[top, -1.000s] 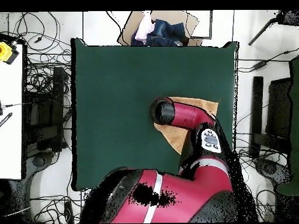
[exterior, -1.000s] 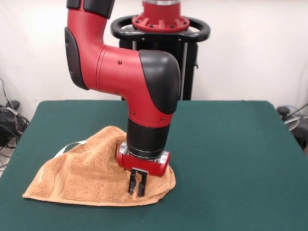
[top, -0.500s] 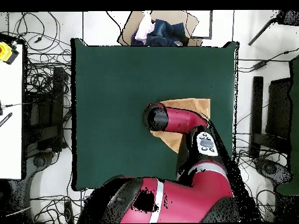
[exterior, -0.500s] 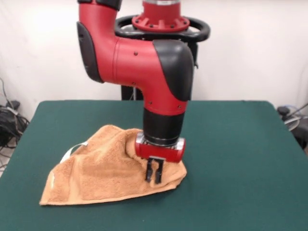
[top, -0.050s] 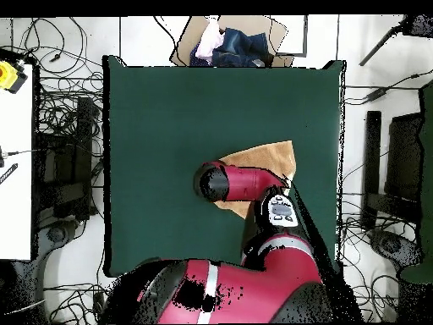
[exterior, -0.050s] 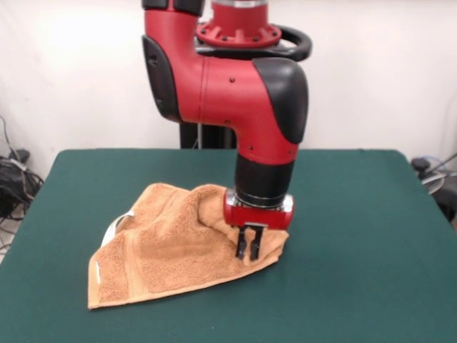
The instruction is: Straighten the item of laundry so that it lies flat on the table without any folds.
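The red-and-black arm's gripper (exterior, -0.050s: 248,246), fingers pinched together on a raised fold, grips the orange-tan terry-cloth hand towel (exterior, -0.050s: 168,243) at its right end in the front view. The towel's bulk trails leftward from there on the dark green felt-covered table (exterior, -0.050s: 357,214), still bunched. Overhead, the arm hides the grip point.
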Motion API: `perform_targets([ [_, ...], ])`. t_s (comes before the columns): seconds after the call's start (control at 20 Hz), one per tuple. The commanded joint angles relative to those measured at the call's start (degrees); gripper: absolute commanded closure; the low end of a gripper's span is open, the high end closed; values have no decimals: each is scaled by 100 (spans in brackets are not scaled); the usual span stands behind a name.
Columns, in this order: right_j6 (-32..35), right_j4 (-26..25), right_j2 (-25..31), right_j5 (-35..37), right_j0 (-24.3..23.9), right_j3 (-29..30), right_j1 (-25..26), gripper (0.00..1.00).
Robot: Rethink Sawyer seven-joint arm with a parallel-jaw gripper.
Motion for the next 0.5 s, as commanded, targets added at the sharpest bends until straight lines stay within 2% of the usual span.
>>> perform_targets([
  [0.05,589,-311,332,-472,292,473,410,100],
  [0.25,791,-342,209,-793,406,386,582,100],
  [0.3,931,-323,85,-973,512,359,619,0],
  [0.5,827,-375,21,-875,571,337,613,0],
])
